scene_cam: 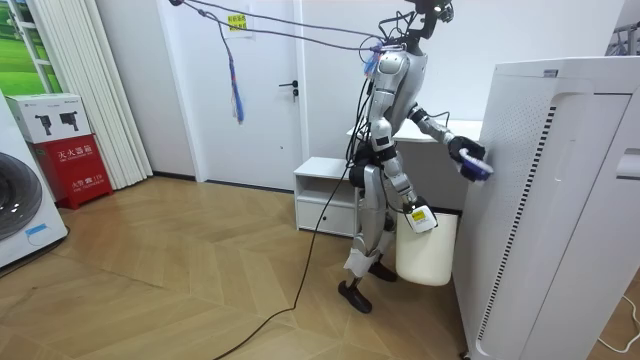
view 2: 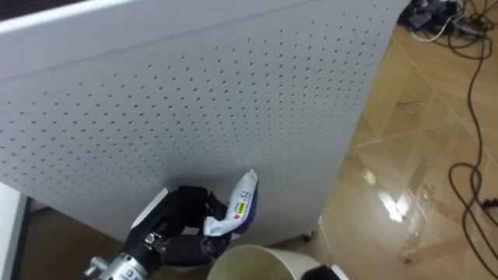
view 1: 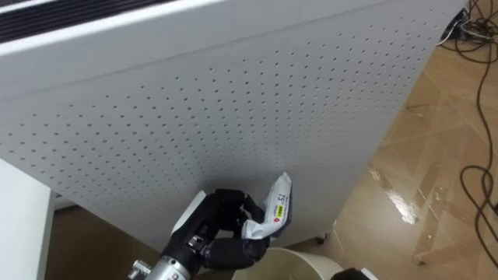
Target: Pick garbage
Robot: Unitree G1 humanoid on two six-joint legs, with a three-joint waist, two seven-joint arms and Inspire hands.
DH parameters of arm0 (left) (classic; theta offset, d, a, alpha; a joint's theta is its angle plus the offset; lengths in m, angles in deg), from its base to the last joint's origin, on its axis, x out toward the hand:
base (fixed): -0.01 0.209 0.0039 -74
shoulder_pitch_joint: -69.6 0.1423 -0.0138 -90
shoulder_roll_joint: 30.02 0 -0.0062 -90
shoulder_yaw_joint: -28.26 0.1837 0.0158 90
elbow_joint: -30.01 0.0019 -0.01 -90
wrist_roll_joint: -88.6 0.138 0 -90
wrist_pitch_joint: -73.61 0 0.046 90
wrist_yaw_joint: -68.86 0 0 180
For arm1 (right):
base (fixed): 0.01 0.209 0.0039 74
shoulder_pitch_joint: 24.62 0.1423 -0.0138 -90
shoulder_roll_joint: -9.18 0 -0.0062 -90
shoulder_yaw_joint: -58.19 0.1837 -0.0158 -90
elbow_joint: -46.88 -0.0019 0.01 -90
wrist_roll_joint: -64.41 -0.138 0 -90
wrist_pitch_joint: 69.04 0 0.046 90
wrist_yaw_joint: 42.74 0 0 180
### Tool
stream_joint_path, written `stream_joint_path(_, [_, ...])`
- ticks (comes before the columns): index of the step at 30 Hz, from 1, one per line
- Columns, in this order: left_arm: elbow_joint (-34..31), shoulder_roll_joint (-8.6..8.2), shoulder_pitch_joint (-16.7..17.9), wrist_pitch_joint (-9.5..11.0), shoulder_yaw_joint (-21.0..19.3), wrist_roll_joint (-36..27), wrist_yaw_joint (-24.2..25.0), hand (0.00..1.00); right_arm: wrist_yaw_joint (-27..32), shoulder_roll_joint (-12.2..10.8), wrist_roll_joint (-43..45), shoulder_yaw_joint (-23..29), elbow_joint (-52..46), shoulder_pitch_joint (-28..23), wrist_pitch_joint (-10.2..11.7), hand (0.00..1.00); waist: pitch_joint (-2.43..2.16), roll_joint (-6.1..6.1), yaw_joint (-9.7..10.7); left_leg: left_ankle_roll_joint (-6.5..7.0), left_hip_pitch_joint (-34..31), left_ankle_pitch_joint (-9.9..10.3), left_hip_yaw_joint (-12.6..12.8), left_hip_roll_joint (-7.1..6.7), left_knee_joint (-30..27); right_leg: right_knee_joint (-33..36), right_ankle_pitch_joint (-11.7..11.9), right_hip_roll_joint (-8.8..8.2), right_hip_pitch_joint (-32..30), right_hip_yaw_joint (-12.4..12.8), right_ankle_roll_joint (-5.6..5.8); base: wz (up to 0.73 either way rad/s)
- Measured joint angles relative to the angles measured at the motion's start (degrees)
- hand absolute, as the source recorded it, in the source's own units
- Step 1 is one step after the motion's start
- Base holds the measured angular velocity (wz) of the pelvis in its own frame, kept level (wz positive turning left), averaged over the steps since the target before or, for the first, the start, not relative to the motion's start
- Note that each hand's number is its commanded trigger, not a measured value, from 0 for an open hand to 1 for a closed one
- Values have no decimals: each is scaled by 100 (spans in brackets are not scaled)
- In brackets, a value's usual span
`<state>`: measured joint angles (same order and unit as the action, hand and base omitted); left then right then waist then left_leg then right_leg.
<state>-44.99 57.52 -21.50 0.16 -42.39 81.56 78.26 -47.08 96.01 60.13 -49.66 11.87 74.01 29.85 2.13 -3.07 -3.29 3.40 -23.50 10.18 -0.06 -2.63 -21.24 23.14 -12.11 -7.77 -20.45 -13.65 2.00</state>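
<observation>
Progress: pickup done by our reading, drop into bin pending | Left hand: fingers curled tight round wrapper, held just above rim of white bin, close to perforated white cabinet | Wrapper: white, crumpled, yellow-green print, 1 end sticking up | Right hand: low, at bin's side.

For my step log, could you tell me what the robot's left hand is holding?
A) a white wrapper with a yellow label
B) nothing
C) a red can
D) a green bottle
A: the left hand has its fingers curled round a crumpled white wrapper with a yellow label, close to the rim of the white bin.
</observation>
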Motion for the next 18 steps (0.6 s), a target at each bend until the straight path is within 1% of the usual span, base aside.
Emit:
stream_joint_path(2, [35,16,-1,0,13,45,0,100,-1,-1,-25,-1,39,41,-1,100,9,4,-8,7,-80,-8,5,-6,-3,60,0,-12,-114,9,0,-2])
stream_joint_path(4, [62,67,-13,0,15,41,0,100,-4,3,-37,-3,65,81,-2,100,13,8,-2,7,-113,-19,14,-10,10,72,0,-19,-165,14,0,-2])
stream_joint_path(6, [239,111,-90,1,58,39,1,100,-5,21,-38,-3,87,108,-4,100,14,10,0,6,-106,-23,46,-8,23,77,0,-20,-166,19,0,0])
stream_joint_path(8, [327,159,-110,1,142,38,9,100,4,32,-38,-4,85,148,-4,100,17,16,22,8,-117,-24,130,5,33,92,-1,-21,-194,47,0,-4])
stream_joint_path(10, [421,146,-113,1,158,38,54,100,0,35,-35,5,77,204,-8,100,26,36,51,13,-169,-26,147,5,17,154,-2,-33,-282,76,1,-3])
stream_joint_path(11, [500,149,-109,-6,154,41,148,100,-17,33,-33,5,72,227,-10,100,31,43,112,13,-208,-26,156,6,-12,160,-3,-35,-297,72,1,5])
stream_joint_path(12, [536,153,-106,-15,153,43,205,100,-32,32,-31,6,72,236,-11,100,36,52,130,13,-215,-26,159,7,-19,165,-3,-35,-303,71,1,4])
stream_joint_path(14, [577,155,-55,-121,160,42,477,100,-127,42,-31,47,71,253,-16,100,48,92,152,13,-226,-26,173,6,-22,165,-3,-33,-325,89,1,-3])
stream_joint_path(18, [749,146,-39,-249,226,44,836,100,-223,42,-18,74,72,251,-30,100,44,95,160,14,-225,-26,173,11,-41,178,-2,-30,-331,101,0,-2])
